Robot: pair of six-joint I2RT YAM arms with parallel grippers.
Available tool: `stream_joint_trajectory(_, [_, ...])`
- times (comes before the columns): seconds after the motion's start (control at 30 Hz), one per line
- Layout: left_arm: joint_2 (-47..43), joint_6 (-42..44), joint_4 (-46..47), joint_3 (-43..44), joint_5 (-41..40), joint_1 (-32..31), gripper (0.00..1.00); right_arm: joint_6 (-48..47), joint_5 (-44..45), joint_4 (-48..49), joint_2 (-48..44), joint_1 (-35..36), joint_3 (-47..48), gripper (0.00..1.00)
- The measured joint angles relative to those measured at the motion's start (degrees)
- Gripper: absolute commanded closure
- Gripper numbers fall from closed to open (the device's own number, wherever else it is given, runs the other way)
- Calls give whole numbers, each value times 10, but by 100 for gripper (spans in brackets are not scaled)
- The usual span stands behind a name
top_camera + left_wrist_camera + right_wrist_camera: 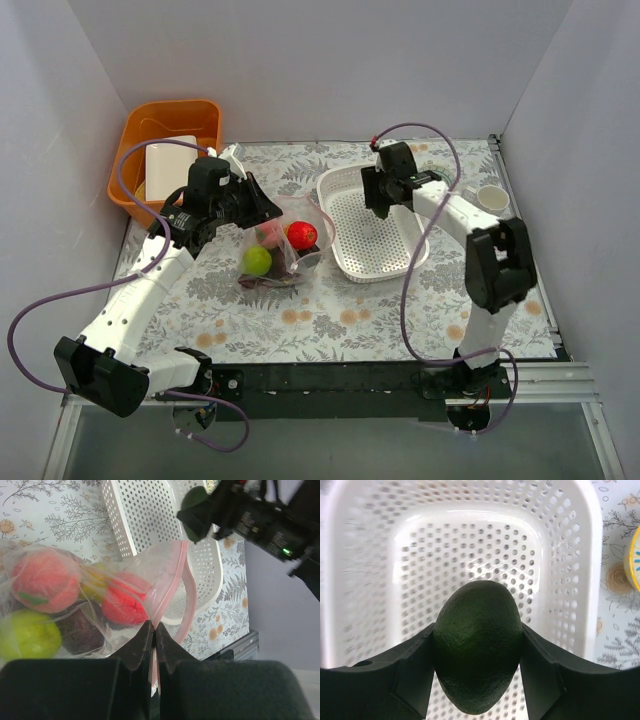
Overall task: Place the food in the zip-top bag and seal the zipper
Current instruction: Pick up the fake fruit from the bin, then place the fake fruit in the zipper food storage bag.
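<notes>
The clear zip-top bag (278, 252) lies on the table left of the white basket, with its pink zipper strip (170, 582) at the open mouth. Inside it are a red fruit (302, 235), a green one (258, 261), a pink one (44, 580), a yellow one and a dark one (80, 632). My left gripper (154, 626) is shut on the bag's mouth edge and holds it up. My right gripper (477, 645) is shut on the dark green avocado (477, 645) above the basket; the avocado also shows in the left wrist view (194, 512).
The white perforated basket (338, 262) stands right of the bag, under my right gripper. An orange bin (135, 130) holding a white box sits at the back left. A small white cup (492, 198) is at the right edge.
</notes>
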Motion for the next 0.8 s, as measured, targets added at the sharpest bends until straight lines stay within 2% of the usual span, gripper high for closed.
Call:
stream_joint_trajectory(0.13, [0,0,0,0,1,0,100,38,-34,16,-171,24,-82,70])
stream_joint_trajectory(0.23, [0,0,0,0,1,0,100,73,-47,43,-299,77,-120,69])
stream_joint_trajectory(0.37, [0,0,-1,0,2,0,100,109,-66,70,-372,150,-134,69])
stream_joint_trajectory(0.5, [0,0,-1,-1,2,0,100,137,-73,86,-364,189,-138,69])
stream_joint_trajectory(0.8, [-7,0,-4,-1,2,0,100,167,-93,94,-246,245,-140,69])
